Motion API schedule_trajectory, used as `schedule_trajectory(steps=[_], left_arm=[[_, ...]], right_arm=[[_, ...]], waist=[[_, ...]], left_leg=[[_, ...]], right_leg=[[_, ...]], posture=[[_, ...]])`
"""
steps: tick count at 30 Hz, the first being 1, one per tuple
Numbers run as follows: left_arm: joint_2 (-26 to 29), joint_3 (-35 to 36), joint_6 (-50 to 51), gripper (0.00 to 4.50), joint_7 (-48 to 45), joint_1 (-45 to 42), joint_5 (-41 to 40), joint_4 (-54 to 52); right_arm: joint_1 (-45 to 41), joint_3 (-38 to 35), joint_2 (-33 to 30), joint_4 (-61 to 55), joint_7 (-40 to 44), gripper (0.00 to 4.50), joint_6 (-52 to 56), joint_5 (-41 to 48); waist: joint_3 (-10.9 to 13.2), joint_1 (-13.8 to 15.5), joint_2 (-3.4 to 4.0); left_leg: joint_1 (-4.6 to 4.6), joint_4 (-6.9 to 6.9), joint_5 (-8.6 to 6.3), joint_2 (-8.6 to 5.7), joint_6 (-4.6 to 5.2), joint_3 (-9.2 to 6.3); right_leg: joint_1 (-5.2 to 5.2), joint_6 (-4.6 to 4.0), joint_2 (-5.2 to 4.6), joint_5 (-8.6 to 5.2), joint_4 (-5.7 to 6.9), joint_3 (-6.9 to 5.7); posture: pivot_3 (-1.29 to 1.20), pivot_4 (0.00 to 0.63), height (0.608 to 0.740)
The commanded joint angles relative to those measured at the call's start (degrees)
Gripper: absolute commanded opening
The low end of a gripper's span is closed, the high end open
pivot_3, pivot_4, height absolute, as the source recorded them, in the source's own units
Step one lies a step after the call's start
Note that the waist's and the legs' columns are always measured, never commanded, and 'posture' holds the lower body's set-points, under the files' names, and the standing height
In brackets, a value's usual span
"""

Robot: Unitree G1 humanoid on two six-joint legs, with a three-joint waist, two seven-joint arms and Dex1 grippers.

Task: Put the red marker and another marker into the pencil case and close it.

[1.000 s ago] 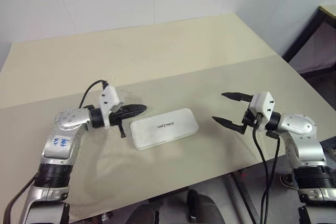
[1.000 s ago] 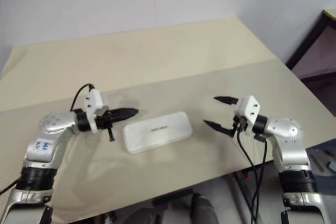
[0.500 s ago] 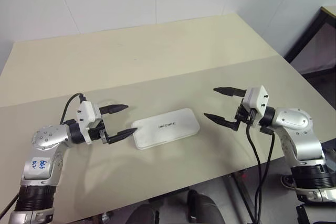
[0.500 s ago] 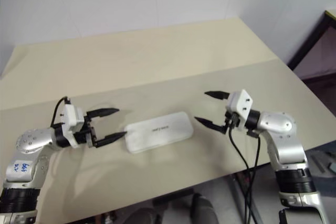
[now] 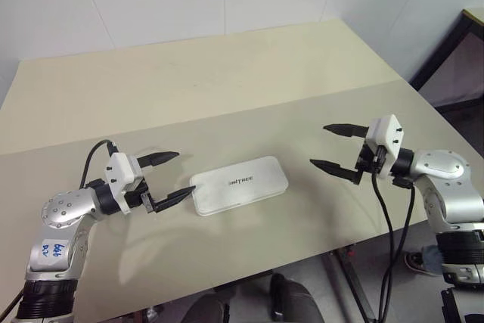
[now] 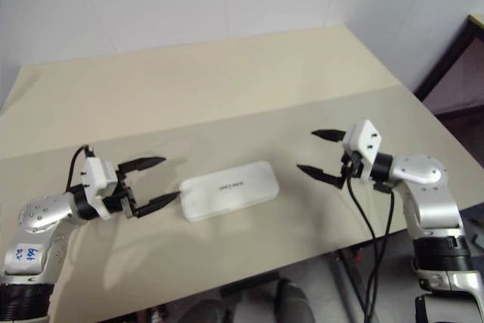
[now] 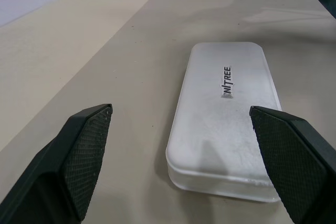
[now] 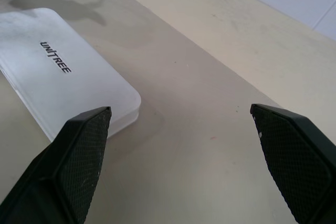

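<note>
The broad beige table (image 5: 227, 81) is taking up most of the head view, running from the upper left down to the lower right, and near the middle of it, a little below centre, the white hard-plastic rectangular pencil case (image 5: 239, 184) with rounded corners is lying flat with its lid down and its small dark lettering facing up. I am judging from the seated lid that the closing step is looking done. Whether the red marker and the other marker are lying inside I cannot tell, since the closed lid is hiding the inside; no marker is lying loose on the tabletop around the case. So the task is appearing to be at or near its end, with only a check of the lid's seating possibly remaining, and that is my guess rather than something I am seeing. My left gripper (image 5: 170, 178) is hovering at the lower left of the head view, just beside the case's near end without touching it, its two black fingers spread wide and holding nothing. My right gripper (image 5: 339, 149) is hanging at the right of the frame, well apart from the case's other end, its fingers likewise parted and empty. In the left wrist view the case (image 7: 227, 119) is sitting between my parted fingertips (image 7: 86, 156), with bare table around it.
</note>
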Motion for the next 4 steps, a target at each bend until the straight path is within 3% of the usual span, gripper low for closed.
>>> schedule_trajectory(steps=[1, 4], left_arm=[[-0.2, 0.0, -2.1, 4.48, 1.0, -0.2, 0.9, 0.1], [0.1, -0.1, -1.9, 4.48, 1.8, -0.8, 1.1, 0.1]], right_arm=[[1.7, -2.3, -0.9, 2.0, 1.1, 4.50, -4.4, -0.5], [1.7, -2.1, -1.5, 4.4, 2.3, 4.50, -7.4, -1.5]], waist=[[0.0, 0.0, 0.01], [0.0, 0.0, 0.06]], left_leg=[[0.00, -0.03, 0.00, 0.02, 0.00, 0.00], [0.03, -0.11, 0.00, 0.02, 0.00, 0.06]], right_leg=[[0.00, 0.00, 0.00, 0.00, 0.00, -0.01], [-0.02, 0.00, 0.00, 0.00, -0.01, -0.02]], posture=[[0.00, 0.150, 0.740], [0.00, 0.150, 0.740]])
